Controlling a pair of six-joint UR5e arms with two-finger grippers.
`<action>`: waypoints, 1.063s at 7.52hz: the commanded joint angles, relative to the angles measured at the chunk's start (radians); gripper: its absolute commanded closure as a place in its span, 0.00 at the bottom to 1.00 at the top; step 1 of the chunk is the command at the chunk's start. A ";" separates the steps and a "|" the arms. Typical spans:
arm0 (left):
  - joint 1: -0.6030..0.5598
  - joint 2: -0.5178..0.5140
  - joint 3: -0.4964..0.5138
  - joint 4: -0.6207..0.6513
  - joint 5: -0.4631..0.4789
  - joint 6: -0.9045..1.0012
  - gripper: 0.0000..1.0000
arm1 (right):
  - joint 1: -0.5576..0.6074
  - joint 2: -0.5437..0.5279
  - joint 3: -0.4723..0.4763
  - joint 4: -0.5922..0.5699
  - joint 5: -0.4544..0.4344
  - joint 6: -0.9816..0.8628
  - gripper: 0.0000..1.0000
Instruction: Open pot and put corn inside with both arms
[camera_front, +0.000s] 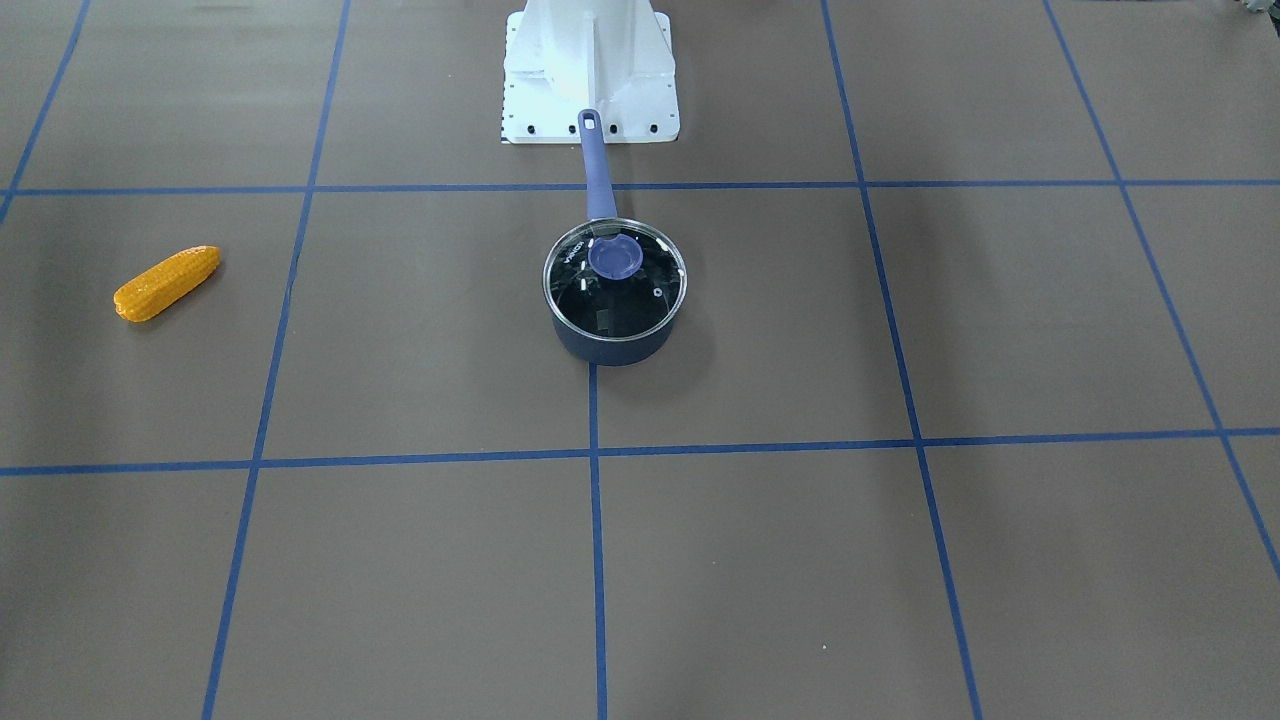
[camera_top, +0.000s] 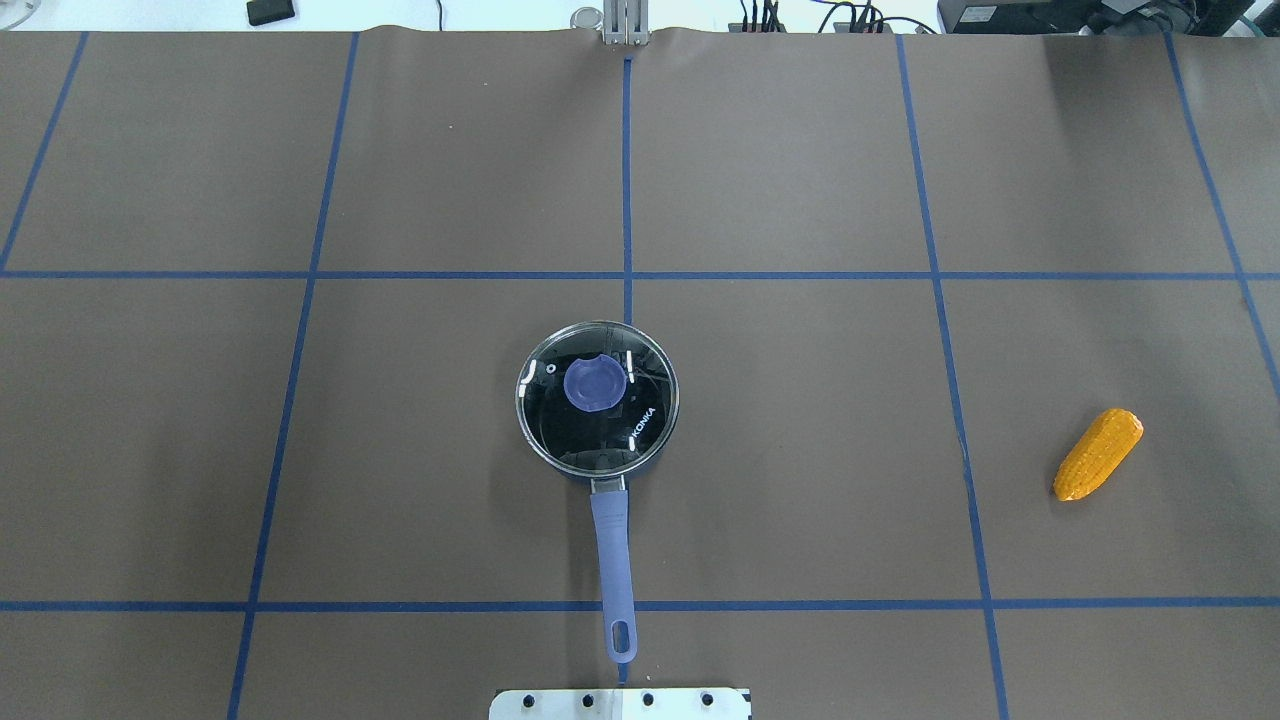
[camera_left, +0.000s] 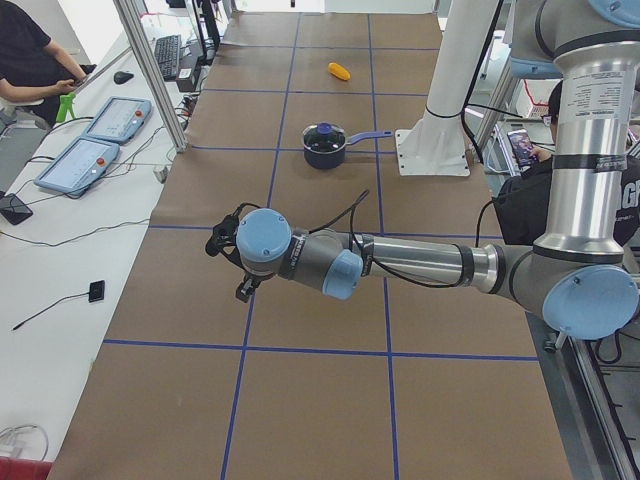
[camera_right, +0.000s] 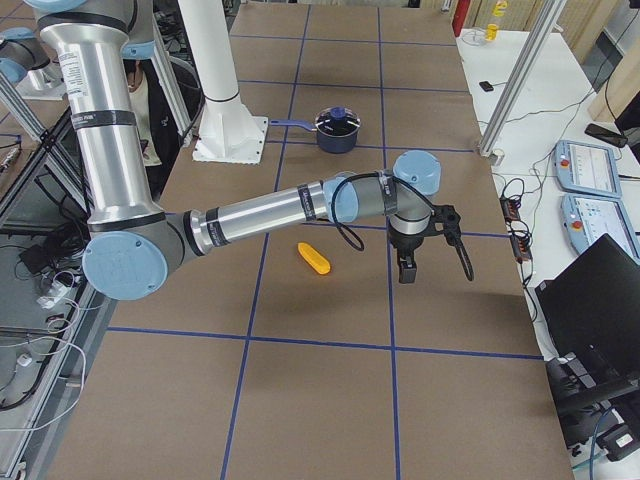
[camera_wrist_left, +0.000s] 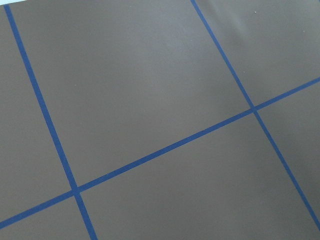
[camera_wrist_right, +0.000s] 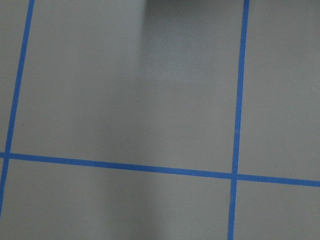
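The pot stands mid-desk, closer to the robot's edge. The glass lid sits on it, so it is closed. Its handle points straight at the white base and ends just short of it. The corn lies on the desk towards the right end, well apart from the pot. The left claw hangs above the left end and the right claw above the right end. Both show only in the side views, and both are spread wide. Neither touches anything. Both wrist cameras see only brown desk and blue tape.
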 joint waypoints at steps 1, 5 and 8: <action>0.005 -0.049 -0.007 -0.014 0.004 -0.119 0.01 | -0.070 -0.050 0.055 0.010 0.004 0.138 0.00; 0.113 -0.183 -0.021 -0.014 0.032 -0.441 0.01 | -0.253 -0.099 0.119 0.167 -0.040 0.529 0.00; 0.231 -0.250 -0.085 -0.014 0.139 -0.671 0.01 | -0.371 -0.187 0.123 0.404 -0.065 0.802 0.00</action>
